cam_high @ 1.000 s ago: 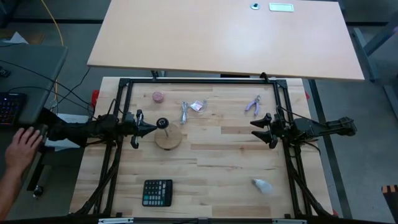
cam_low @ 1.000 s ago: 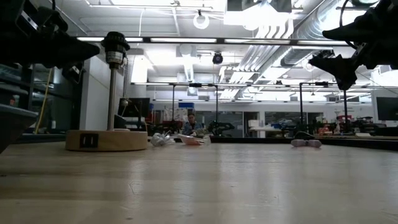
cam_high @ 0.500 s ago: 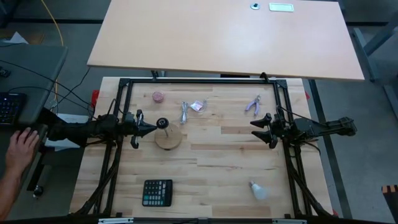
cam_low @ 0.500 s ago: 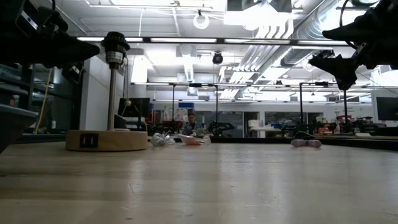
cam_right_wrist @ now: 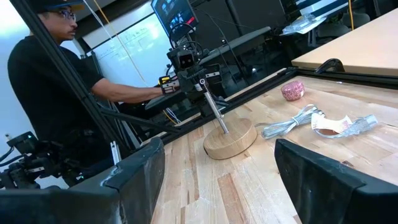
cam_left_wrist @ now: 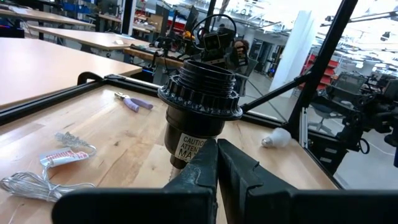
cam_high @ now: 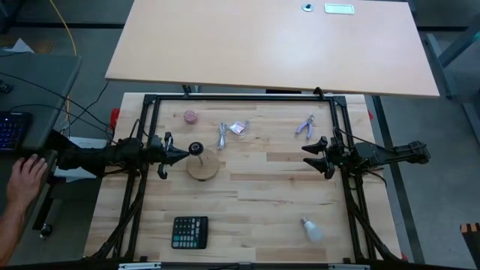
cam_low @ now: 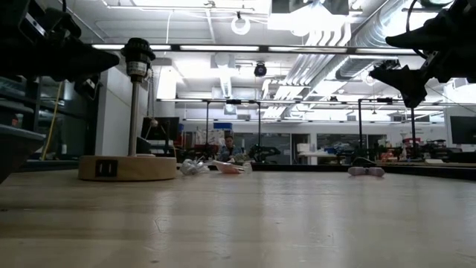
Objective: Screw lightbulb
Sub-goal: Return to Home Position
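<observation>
White lightbulb on bare wood near edge of table; left gripper closed, right gripper spread.

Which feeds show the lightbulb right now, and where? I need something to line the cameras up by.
High view: the lightbulb lies on the table at lower right, right of the calculator.
Low view: not in it.
Left wrist view: the lightbulb lies on the table beyond the lamp.
Right wrist view: not in it.
Shared landmark: the lamp, in all four views; its wooden base also shows in the low and right wrist views.
</observation>
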